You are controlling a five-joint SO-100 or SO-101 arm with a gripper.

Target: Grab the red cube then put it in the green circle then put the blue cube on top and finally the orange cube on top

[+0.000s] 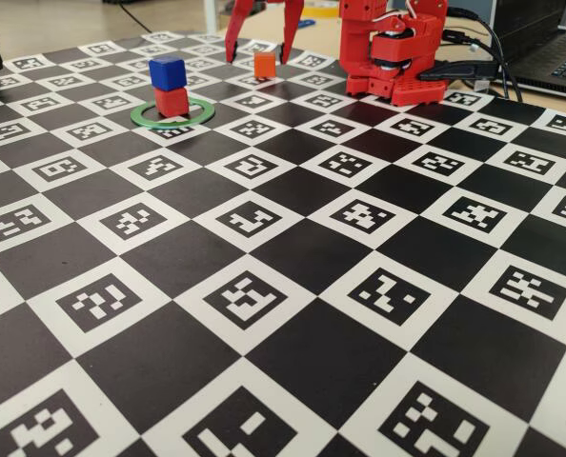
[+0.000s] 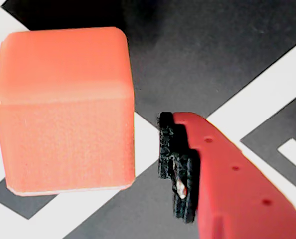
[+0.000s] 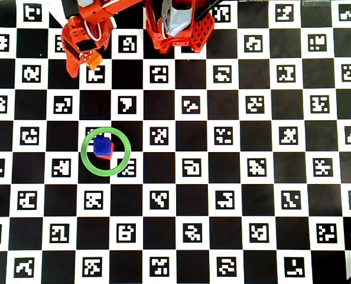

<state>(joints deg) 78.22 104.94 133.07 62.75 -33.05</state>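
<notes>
The hand hangs wide open over the checkered marker surface, its two red fingers spread on either side of the orange cube, which sits on the surface between them, gripped by neither. In the wrist view one padded fingertip stands just beside the orange cube, with a narrow gap showing between pad and cube face. Well away from the hand, toward the middle of the surface in the overhead view, the green circle lies flat, with the red cube inside it and the blue cube stacked on top, slightly off square.
</notes>
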